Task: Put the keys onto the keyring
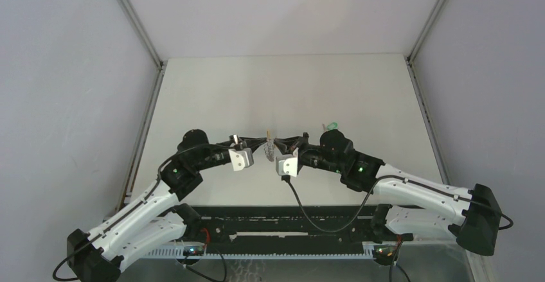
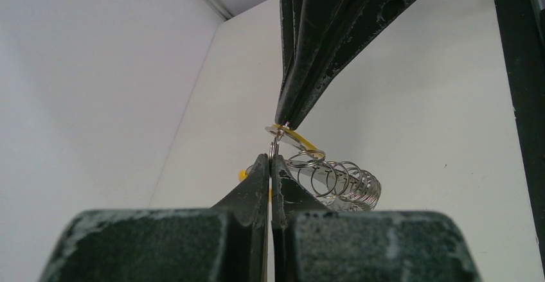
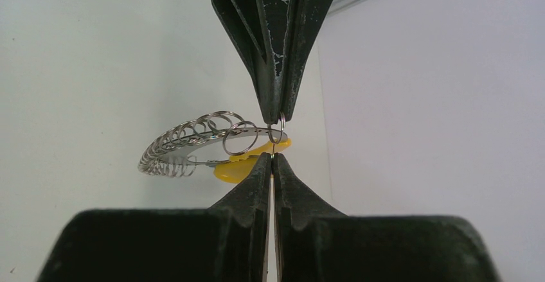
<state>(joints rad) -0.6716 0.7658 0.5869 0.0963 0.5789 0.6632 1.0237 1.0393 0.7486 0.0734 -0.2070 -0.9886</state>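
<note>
The keyring, a large grey ring strung with several small wire rings, hangs above the table between both grippers. Its yellow-orange section lies at the far rim. My left gripper is shut on a small ring at that rim. Tip to tip with it, my right gripper is shut on the keyring's thin edge. The orange-headed key hangs just under the ring beside my right fingers; how it is attached I cannot tell. The green-headed key lies on the table behind the right wrist.
Both arms meet at the table's middle front. White walls with metal corner rails close in the table on three sides. The arms' base rail runs along the near edge.
</note>
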